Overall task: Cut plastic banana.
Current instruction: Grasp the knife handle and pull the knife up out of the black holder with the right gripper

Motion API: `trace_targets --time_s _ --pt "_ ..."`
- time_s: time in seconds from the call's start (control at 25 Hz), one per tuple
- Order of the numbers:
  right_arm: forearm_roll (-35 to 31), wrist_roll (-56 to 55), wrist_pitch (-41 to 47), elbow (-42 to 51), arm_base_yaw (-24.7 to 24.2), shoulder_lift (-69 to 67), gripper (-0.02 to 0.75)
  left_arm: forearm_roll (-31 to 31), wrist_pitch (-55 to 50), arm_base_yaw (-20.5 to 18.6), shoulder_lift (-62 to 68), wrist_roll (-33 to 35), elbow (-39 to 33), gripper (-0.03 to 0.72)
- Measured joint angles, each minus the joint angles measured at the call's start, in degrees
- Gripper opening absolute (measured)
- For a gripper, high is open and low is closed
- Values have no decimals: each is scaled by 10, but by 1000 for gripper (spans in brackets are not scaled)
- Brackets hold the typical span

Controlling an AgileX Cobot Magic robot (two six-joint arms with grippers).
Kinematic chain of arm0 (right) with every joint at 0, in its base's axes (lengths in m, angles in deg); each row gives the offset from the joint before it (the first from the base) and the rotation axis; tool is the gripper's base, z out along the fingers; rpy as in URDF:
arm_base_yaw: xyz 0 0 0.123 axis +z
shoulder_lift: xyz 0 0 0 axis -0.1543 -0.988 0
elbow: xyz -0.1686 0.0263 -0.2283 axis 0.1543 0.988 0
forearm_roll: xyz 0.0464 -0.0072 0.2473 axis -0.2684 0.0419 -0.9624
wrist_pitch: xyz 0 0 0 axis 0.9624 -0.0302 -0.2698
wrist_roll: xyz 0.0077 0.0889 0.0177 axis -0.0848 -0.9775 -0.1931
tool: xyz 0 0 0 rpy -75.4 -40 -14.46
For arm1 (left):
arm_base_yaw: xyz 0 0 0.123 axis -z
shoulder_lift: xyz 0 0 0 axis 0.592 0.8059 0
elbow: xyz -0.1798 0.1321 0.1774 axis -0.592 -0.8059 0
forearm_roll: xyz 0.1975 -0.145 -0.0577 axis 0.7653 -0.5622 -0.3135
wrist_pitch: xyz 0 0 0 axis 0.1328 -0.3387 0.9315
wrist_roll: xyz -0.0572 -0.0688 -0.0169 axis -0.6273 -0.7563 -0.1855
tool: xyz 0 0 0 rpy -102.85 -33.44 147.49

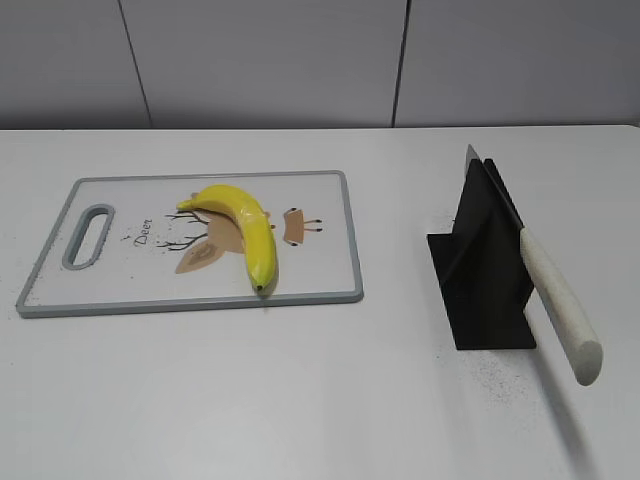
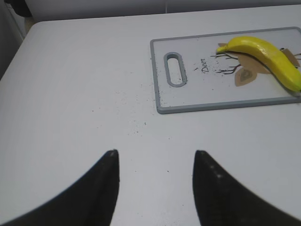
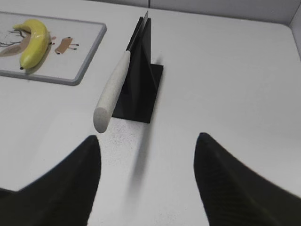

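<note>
White table [image 1: 300, 400] bearing everything, banana [image 2: 263, 54] lying on cutting board [image 2: 162, 101] ahead of left gripper [image 2: 155, 157], jaws gaping, knife [image 3: 113, 92] leaning in black stand [image 3: 143, 101] ahead of right gripper [image 3: 148, 146], jaws spread empty.

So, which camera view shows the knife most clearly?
The exterior view: the knife shows whole, pale handle sticking out of the black stand. The right wrist view also shows the handle well, but the blade is edge-on and thin. The left wrist view does not show it.

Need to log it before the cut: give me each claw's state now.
Left claw: open, holding nothing.
Right claw: open, holding nothing.
</note>
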Motion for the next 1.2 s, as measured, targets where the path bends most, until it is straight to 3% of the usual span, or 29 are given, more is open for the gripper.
trace_targets --time_s 0.88,1.2 --pt "3 -56 27 -75 0 -261 484 0 0 0 0 0 0 490" --pt "-1 -56 73 -156 53 -411 484 0 0 0 0 0 0 490"
